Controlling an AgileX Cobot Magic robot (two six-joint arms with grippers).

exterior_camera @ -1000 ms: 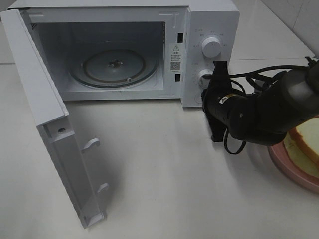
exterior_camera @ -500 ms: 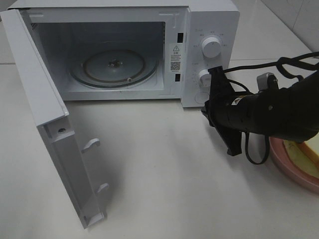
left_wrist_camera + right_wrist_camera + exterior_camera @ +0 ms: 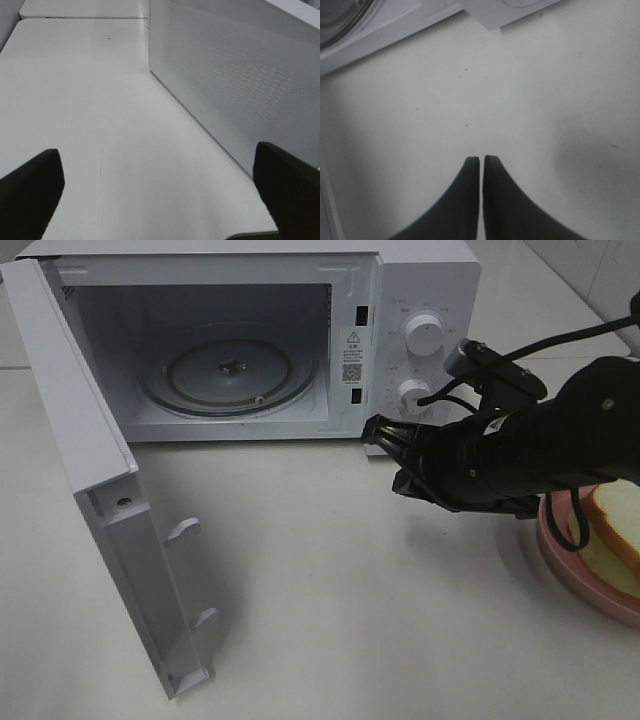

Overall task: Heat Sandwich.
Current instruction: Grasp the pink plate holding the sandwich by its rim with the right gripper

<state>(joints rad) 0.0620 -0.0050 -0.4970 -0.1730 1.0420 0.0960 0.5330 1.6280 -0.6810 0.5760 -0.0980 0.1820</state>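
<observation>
High view: the microwave (image 3: 430, 300) stands with its door (image 3: 90, 440) wide open, I have the right gripper (image 3: 378, 435) low over the table (image 3: 330, 590) just in front of the control panel, and the sandwich (image 3: 615, 525) lies on the plate (image 3: 560, 550) at the right edge, partly behind the arm. Left wrist: the left gripper (image 3: 157, 170) has its fingers far apart over the table, beside the microwave's open door. Right wrist: fingers (image 3: 470, 200) together but for a thin slit, gripping nothing.

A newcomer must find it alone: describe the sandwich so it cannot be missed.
Find the white microwave with its door open. Right of it lies a round pink plate. The sandwich sits on it: thick white bread, tan crust, the only food here.
</observation>
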